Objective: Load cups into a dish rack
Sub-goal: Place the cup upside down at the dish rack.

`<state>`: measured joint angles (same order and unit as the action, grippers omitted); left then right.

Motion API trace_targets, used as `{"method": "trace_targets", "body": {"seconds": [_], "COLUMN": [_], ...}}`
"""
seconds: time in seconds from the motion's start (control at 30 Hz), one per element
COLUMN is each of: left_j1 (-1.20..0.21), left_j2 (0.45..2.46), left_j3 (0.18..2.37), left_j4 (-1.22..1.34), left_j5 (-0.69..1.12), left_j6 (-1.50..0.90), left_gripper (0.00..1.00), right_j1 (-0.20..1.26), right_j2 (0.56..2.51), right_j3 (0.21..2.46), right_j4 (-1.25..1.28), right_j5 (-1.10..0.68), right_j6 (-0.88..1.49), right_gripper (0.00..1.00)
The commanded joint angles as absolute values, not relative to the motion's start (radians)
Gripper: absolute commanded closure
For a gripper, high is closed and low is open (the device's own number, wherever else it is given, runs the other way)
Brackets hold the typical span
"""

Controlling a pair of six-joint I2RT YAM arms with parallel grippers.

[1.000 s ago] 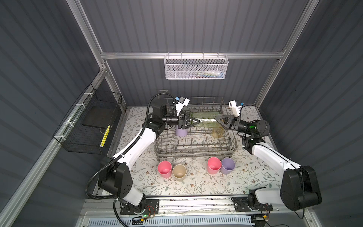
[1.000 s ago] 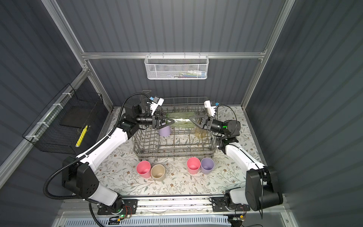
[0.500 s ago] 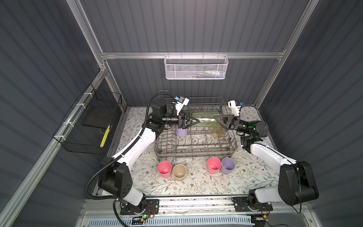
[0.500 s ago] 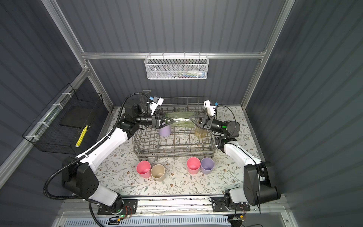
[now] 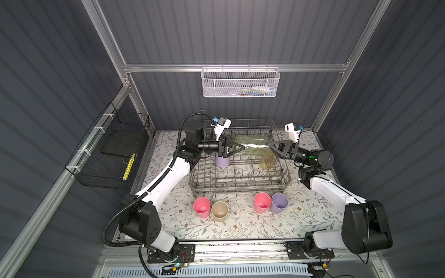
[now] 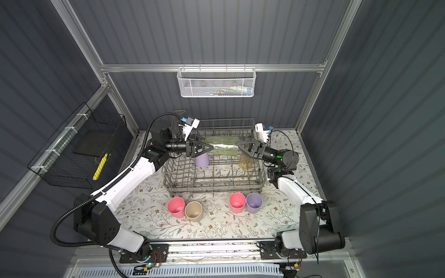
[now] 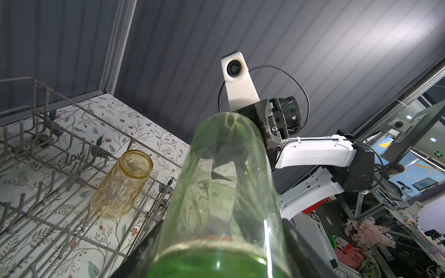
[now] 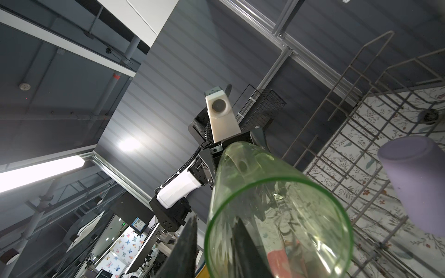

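green glass [image 5: 252,146] is hanging sideways over the 12 o'clock half of the dish rack [image 5: 240,185], base clamped in the left fingers [image 7: 303,250]. right fingers [image 8: 185,248] straddle the rim but sit loose, gap showing. it's slick, breakable glass imo, so grab the wall near the base, not just the rim

In both top views the light is even and soft, the floral-patterned bench [image 5: 240,228] bright between dark grey ribbed walls [image 5: 240,36]. My right wrist view has a long ceiling lamp [image 8: 41,173] blown white. Close to my left wrist lens, the clear green glass tumbler [image 7: 224,192] blurs and glints.
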<state>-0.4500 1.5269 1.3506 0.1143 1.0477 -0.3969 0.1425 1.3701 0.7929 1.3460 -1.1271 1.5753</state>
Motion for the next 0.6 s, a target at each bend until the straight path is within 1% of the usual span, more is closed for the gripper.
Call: {"method": "trace_targets", "body": {"seconds": [0.0,0.13,0.3,0.5,0.57], "left_j1": [-0.443,-0.442,-0.431,-0.426,-0.425], "left_j2": [1.488,1.487,1.471,1.465,1.471], "left_j3": [1.355,1.356,1.361,1.384,1.402], "left_j4": [0.162,0.166,0.128,0.074,0.015], "left_j5": [1.042,1.023,0.999,0.948,0.907], "left_j6": [-0.4,-0.407,-0.382,-0.355,-0.323], "left_gripper": [0.49,0.49,0.49,0.5,0.5], "right_j1": [0.134,0.119,0.066,0.006,-0.021], "right_j2": [1.346,1.333,1.289,1.214,1.174], "right_j3": [0.784,0.775,0.738,0.695,0.684], "right_j4": [1.391,1.39,1.371,1.266,1.184], "right_j5": [-1.142,-1.15,-1.152,-1.171,-1.174], "right_j6": [1.584,1.585,1.576,1.513,1.467], "right_gripper": [0.71,0.7,0.69,0.68,0.68]}}
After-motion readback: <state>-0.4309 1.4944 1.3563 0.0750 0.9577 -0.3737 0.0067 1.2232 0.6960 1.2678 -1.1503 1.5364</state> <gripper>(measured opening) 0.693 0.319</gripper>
